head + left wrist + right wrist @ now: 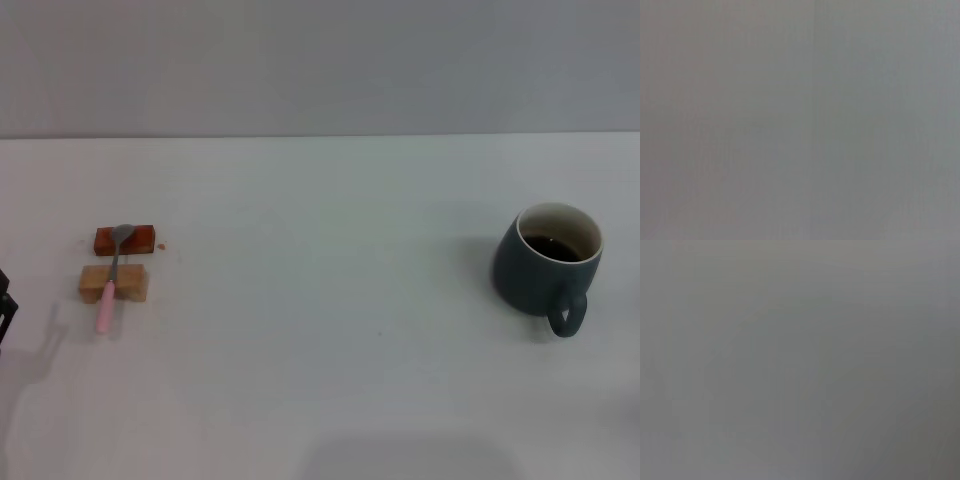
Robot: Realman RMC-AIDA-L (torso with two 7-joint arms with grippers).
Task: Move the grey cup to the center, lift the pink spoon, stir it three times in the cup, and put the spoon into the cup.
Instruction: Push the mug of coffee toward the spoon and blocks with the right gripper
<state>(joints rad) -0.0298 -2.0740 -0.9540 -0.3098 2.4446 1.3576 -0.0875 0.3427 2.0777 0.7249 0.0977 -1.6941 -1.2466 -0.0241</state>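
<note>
The grey cup (547, 260) stands upright at the right side of the white table, its loop handle turned toward the front and dark liquid inside. At the left, the pink spoon (110, 285) lies across a reddish-brown block (125, 240) and a light wooden block (113, 283), its metal bowl on the far block and its pink handle toward the front. A sliver of my left gripper (5, 308) shows at the far left edge, apart from the spoon. My right gripper is out of view. Both wrist views show only plain grey.
The white table (320, 340) runs across the whole head view, with a grey wall behind its far edge. Open table surface lies between the blocks and the cup.
</note>
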